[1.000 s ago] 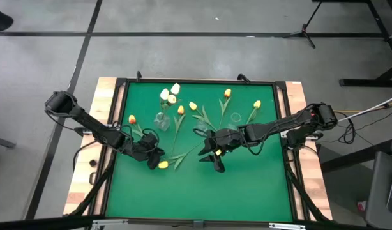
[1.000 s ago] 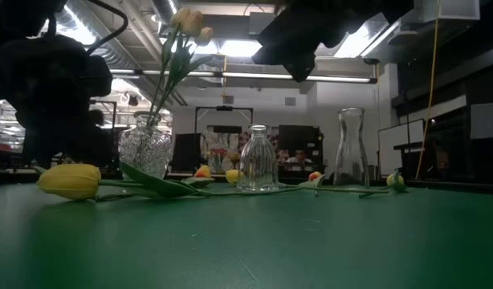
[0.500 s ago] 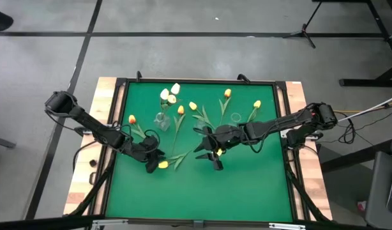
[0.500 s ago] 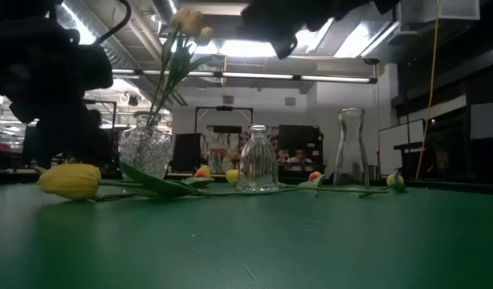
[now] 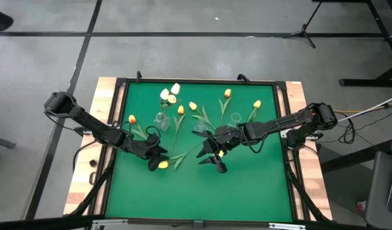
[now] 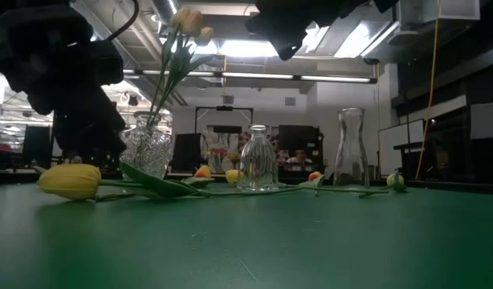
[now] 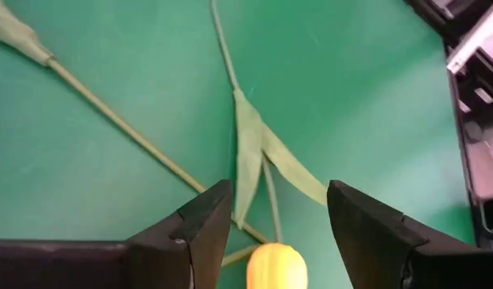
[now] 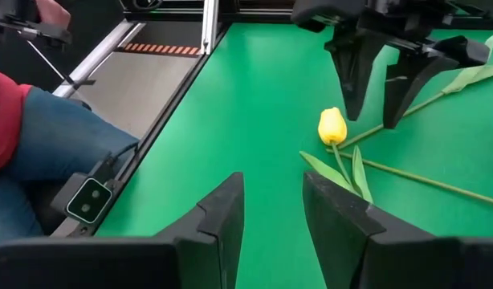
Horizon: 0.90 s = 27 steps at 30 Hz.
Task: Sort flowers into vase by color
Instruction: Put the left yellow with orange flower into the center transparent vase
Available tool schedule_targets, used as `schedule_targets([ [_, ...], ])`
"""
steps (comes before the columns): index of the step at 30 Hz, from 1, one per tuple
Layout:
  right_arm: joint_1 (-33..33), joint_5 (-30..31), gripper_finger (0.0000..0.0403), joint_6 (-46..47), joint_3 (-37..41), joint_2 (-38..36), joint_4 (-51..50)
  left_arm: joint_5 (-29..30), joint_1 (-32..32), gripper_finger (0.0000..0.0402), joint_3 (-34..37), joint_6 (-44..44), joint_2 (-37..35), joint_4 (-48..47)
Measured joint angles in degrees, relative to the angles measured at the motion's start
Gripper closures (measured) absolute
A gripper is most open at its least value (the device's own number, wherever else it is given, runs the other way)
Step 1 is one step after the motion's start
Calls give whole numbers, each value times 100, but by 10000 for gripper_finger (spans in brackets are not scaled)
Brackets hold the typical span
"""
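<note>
Between the two spread dark fingers of the left gripper (image 7: 270, 233) lies the yellow bud head of an artificial tulip (image 7: 272, 268) with a thin green stem and long leaves; the fingers stand released, one on either side of the bud, and neither touches it. From above, this left gripper (image 5: 154, 158) hangs over the near-left part of the green felt table mat (image 5: 183, 191), with the same yellow tulip (image 5: 163, 165) flat on the mat just beside the fingertips and its stem running away toward the table's middle. Opposite it, the right gripper (image 5: 212, 156) sits over the middle of the mat, its fingers also parted and holding nothing; the right wrist view looks past its own fingers (image 8: 218, 229) at the left gripper (image 8: 383, 80) poised above the yellow tulip (image 8: 332, 127), and a person's red sleeve and blue trouser leg (image 8: 38, 152) show beyond the table edge. Beyond both sets of fingers, toward the far side of the mat, stand a cut-glass vase (image 6: 144, 148) already holding pale tulips (image 6: 186, 22), a small ribbed clear glass bottle (image 6: 257, 159) and a tall clear glass carafe (image 6: 351, 148). Several more yellow and orange-yellow tulips (image 5: 226, 96) lie loose on the mat around these vessels, well apart from either gripper.
</note>
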<state>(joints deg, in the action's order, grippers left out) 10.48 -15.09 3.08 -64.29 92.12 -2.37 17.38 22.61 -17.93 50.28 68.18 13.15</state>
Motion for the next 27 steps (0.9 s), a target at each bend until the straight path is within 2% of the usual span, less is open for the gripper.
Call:
schedule_targets([
  [14, -2, 103, 275, -44, 2, 0, -157, -83, -33, 201, 0, -639, -11, 17],
  [20, -2, 107, 275, -9, 4, 0, -435, -191, -37, 202, 0, -958, -11, -316],
  [24, -2, 107, 275, -8, 4, 0, -484, -175, -55, 203, -418, -1644, -11, -1455],
  [27, -2, 107, 275, -7, 7, 0, -521, 123, -124, 203, -885, -2419, -9, -2211],
])
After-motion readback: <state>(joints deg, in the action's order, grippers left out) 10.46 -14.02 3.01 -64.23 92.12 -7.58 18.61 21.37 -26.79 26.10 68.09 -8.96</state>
